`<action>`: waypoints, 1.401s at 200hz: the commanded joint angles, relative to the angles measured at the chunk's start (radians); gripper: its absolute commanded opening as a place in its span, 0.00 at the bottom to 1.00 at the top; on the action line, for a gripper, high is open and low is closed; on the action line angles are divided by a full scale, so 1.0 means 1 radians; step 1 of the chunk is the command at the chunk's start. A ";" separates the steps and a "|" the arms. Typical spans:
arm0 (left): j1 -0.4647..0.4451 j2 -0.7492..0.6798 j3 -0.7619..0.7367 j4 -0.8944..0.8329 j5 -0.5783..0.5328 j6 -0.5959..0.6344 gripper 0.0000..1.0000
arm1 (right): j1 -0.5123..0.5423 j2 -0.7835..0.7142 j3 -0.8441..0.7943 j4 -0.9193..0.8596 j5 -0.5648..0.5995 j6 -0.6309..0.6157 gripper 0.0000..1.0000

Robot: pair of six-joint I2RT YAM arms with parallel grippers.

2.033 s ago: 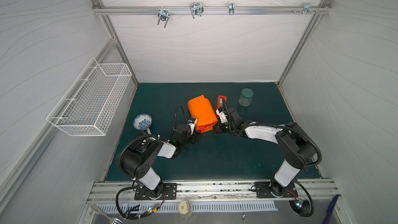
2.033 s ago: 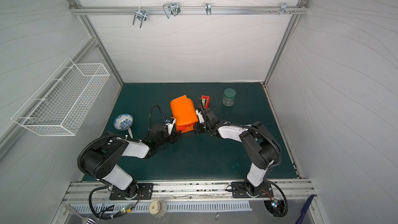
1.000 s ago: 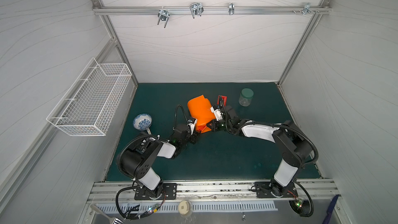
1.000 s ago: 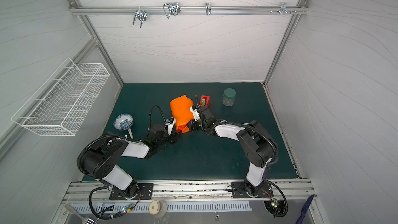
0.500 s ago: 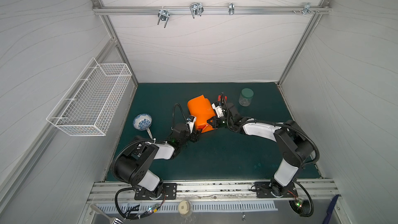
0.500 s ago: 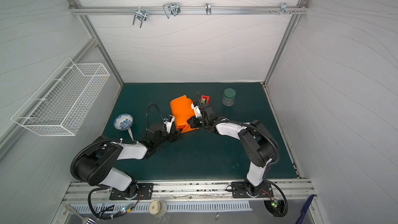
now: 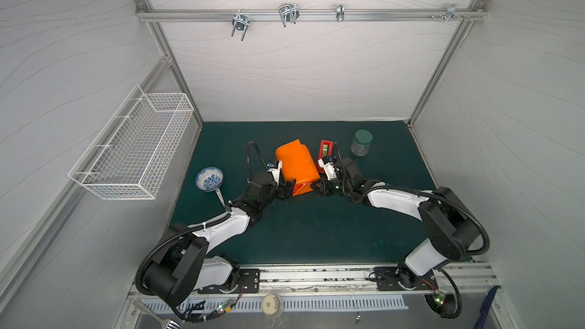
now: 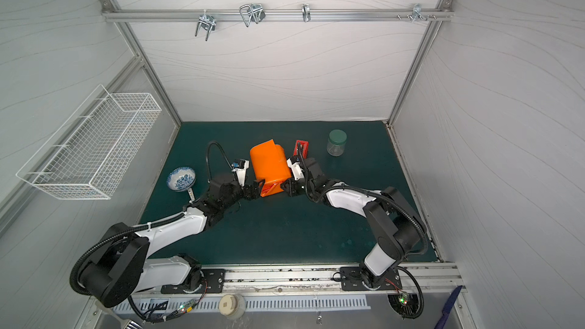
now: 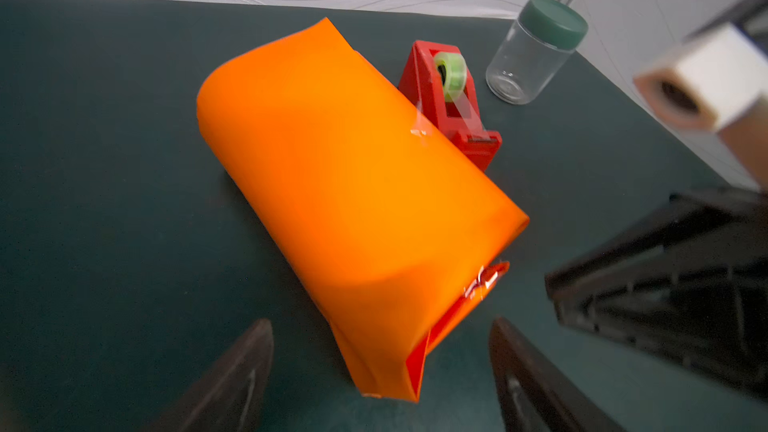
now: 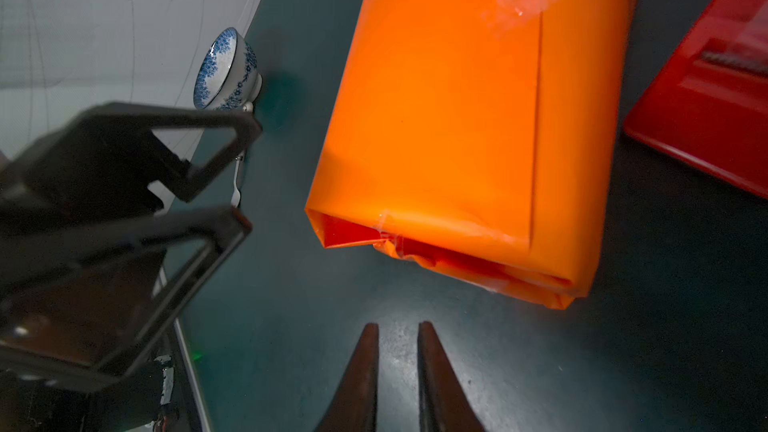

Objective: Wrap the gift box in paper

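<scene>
Tools flank the open end of the paper [image 7: 296, 166].
I see the left tool [image 9: 380, 326] spread, the right tool [image 10: 398, 328] barely parted, both empty: poised to fold, I judge.

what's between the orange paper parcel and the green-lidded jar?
The red tape dispenser, close beside the paper; the jar stands apart from it. Clear in both top views and the left wrist view.

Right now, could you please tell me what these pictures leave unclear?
The gift box: wholly covered by the paper in every view.
The paper's far end: turned away from all cameras; whether closed cannot be told.
The tape dispenser: cut off by the right wrist view's edge.
The spoon beside the bowl: too small in both top views.
</scene>
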 commanded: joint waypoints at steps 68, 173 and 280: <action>0.071 0.290 0.329 -0.316 -0.013 -0.062 0.71 | 0.023 0.145 0.125 0.024 0.002 -0.008 0.09; 0.071 0.381 0.272 -0.277 0.035 -0.016 0.71 | 0.004 0.229 0.216 0.029 -0.011 -0.005 0.08; 0.072 0.331 0.329 -0.303 0.065 -0.046 0.80 | -0.082 0.022 0.163 -0.053 -0.085 -0.031 0.23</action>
